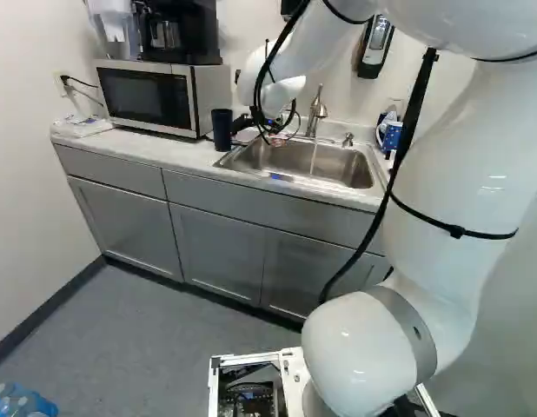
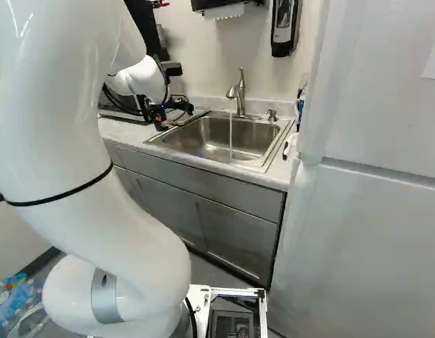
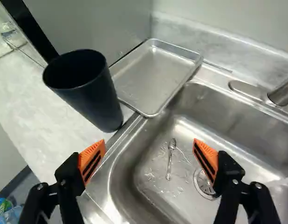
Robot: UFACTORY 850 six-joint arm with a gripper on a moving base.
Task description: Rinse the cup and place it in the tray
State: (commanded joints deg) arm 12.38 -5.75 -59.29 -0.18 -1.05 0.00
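Near the left end of the sink (image 1: 367, 178), my gripper (image 1: 270, 127) hangs over the counter in the left base view. The wrist view shows the gripper (image 3: 150, 151) open, its orange pads wide apart with nothing between them. A dark blue cup (image 3: 88, 88) stands upright on the counter, ahead of and beside one finger, not touching it. Against the wall, between cup and sink, lies the metal tray (image 3: 151, 77), with nothing on it. From the faucet (image 2: 240, 91) a thin stream of water (image 2: 231, 137) runs into the sink.
A spoon (image 3: 170, 158) lies in the basin near the drain (image 3: 204, 182). Beyond the cup a microwave (image 1: 151, 97) stands on the counter with a coffee maker (image 1: 177, 35) on top. A tall white refrigerator (image 2: 372, 211) rises right of the sink.
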